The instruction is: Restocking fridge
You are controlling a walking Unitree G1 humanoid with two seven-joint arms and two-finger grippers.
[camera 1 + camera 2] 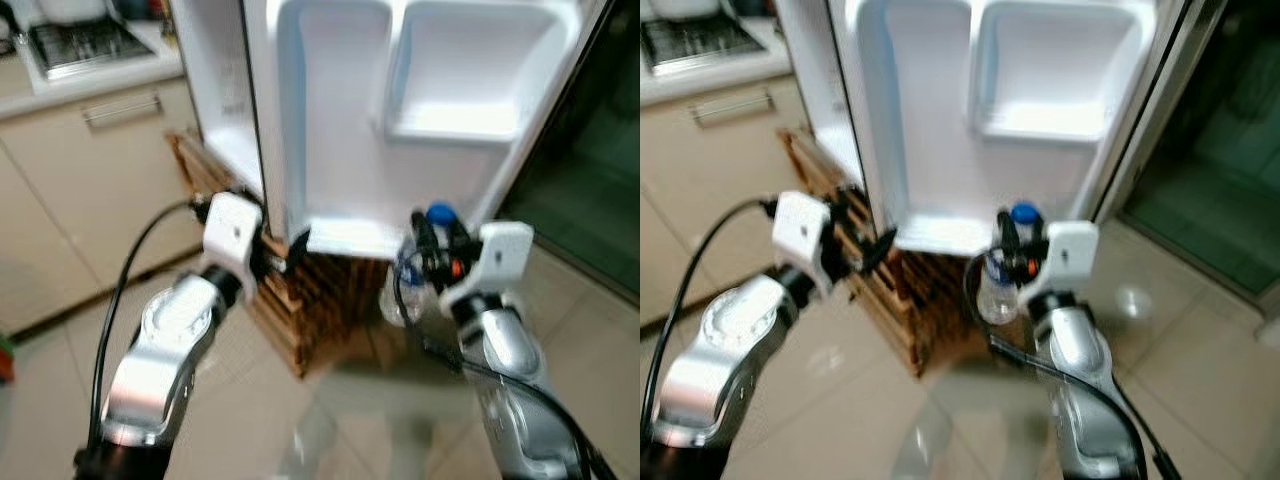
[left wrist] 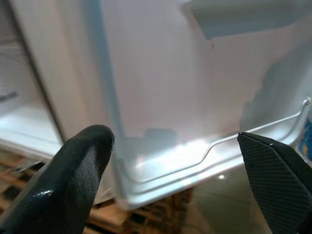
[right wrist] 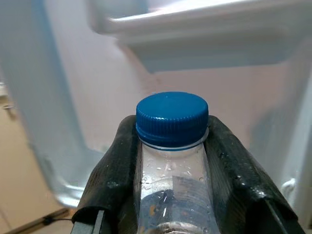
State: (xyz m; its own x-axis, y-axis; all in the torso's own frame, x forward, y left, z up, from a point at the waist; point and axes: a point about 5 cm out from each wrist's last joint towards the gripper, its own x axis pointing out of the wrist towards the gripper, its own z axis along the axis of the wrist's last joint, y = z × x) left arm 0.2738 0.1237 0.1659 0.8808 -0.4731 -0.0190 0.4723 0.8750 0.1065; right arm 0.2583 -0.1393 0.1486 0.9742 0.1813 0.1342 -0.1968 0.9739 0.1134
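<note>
A clear water bottle (image 3: 173, 170) with a blue cap (image 1: 1024, 212) stands upright in my right gripper (image 1: 432, 243), which is shut on its neck just below and right of the open fridge door's bottom shelf (image 1: 340, 238). The white fridge door (image 1: 400, 110) faces me with a bare upper bin (image 1: 450, 122). My left gripper (image 2: 180, 165) is open, its black fingers (image 2: 78, 175) spread wide at the left end of the bottom shelf's wire rail (image 2: 263, 127), holding nothing.
A wooden crate (image 1: 300, 300) sits on the tiled floor under the fridge. Beige cabinets with a handle (image 1: 120, 108) and a stove counter (image 1: 80, 50) lie to the left. A dark glass door (image 1: 590, 180) stands on the right.
</note>
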